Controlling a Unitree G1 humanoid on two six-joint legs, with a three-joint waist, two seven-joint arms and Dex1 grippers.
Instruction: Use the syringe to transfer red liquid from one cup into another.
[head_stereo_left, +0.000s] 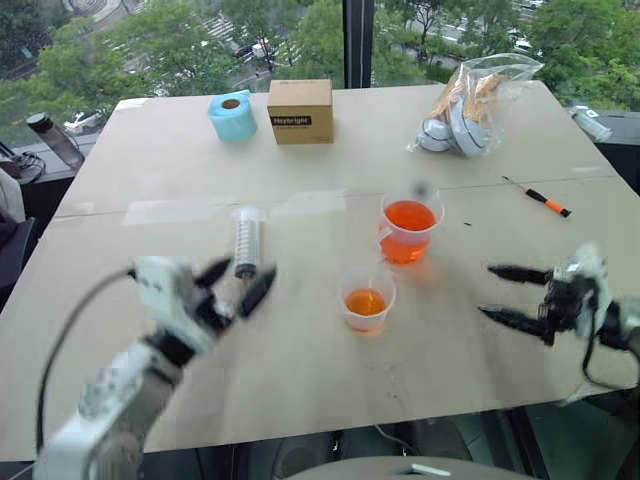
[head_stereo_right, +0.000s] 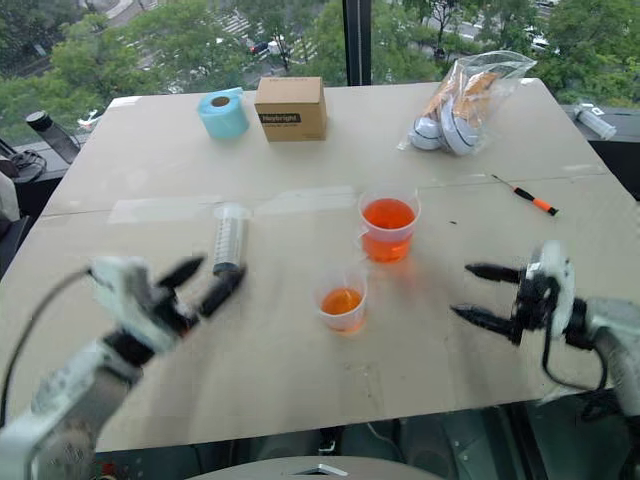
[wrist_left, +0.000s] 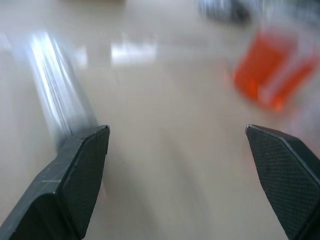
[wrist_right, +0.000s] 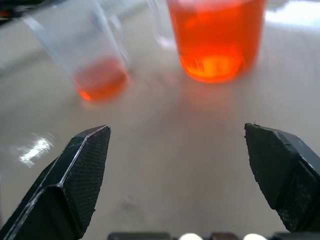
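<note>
The syringe (head_stereo_left: 247, 240) lies flat on the table, left of centre, its narrow tip toward me. My left gripper (head_stereo_left: 250, 268) hovers open just in front of that tip, with nothing between its fingers; in the left wrist view the syringe (wrist_left: 55, 85) lies beyond the fingers. The taller cup (head_stereo_left: 410, 227) stands at the centre, about half full of red liquid (head_stereo_left: 409, 216). The shorter cup (head_stereo_left: 367, 298) stands in front of it with a little red liquid at the bottom. My right gripper (head_stereo_left: 486, 290) is open at the right, pointing toward both cups and holding nothing.
At the back of the table stand a blue tape roll (head_stereo_left: 232, 114), a cardboard box (head_stereo_left: 300, 110) and a plastic bag (head_stereo_left: 470, 100) of items. An orange-handled screwdriver (head_stereo_left: 540, 198) lies to the right. A dark bottle (head_stereo_left: 55, 138) stands off the left edge.
</note>
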